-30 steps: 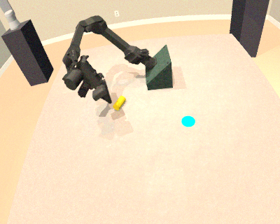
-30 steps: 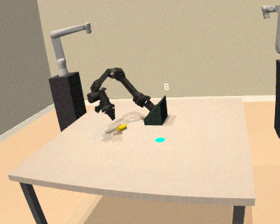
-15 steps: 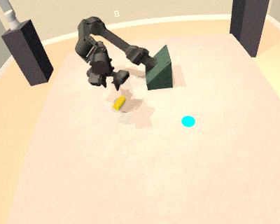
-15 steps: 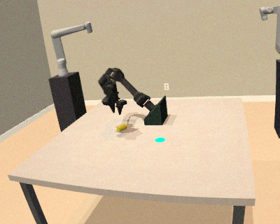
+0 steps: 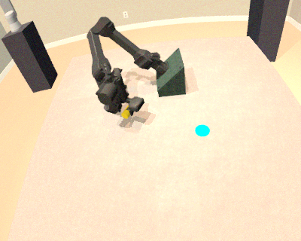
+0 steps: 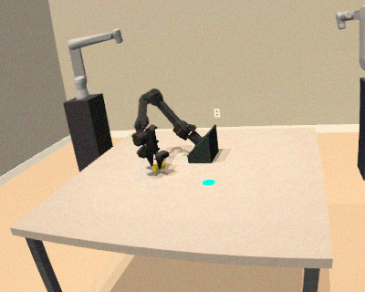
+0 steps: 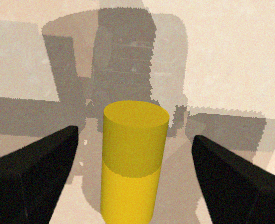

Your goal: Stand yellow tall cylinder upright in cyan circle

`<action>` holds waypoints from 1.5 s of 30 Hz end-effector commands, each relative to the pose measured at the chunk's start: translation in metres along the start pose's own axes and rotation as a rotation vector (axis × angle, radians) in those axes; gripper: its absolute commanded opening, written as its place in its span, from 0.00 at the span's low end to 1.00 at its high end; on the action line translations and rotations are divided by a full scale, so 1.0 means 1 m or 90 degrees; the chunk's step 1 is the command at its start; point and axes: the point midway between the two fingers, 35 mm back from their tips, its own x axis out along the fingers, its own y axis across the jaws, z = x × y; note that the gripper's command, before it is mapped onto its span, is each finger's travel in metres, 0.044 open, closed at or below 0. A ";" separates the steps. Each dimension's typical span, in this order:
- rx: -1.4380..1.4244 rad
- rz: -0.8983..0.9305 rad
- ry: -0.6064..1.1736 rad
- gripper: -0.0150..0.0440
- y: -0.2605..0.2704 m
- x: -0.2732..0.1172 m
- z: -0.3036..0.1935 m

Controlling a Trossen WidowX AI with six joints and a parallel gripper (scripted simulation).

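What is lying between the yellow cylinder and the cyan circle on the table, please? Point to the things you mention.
Nothing lies between the yellow cylinder (image 5: 125, 114) (image 6: 155, 168) (image 7: 131, 160) and the cyan circle (image 5: 202, 130) (image 6: 208, 182); only shadow and bare tabletop show there in the top view.

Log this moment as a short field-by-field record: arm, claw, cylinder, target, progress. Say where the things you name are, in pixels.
arm: dark six-joint WidowX AI, reaching down over the cylinder from its green wedge-shaped mount (image 5: 178, 83) (image 6: 203, 152)
claw: open (image 5: 131, 110) (image 6: 156, 166) (image 7: 136, 132), a fingertip on either side of the cylinder, gaps visible at both sides in the wrist view
cylinder: yellow tall cylinder (image 5: 126, 114) (image 6: 155, 168) (image 7: 132, 165), lying on its side, not held
target: cyan circle (image 5: 202, 130) (image 6: 208, 182), flat on the table (image 5: 171, 181) (image 6: 180, 219), nothing standing on it
progress: grasp, uprighting, placing and release all still to do
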 end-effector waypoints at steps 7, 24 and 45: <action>-0.003 0.004 -0.007 0.43 0.001 0.002 0.001; -0.002 0.013 -0.002 0.43 0.007 -0.039 0.005; -0.004 0.007 -0.004 0.43 0.002 -0.105 0.000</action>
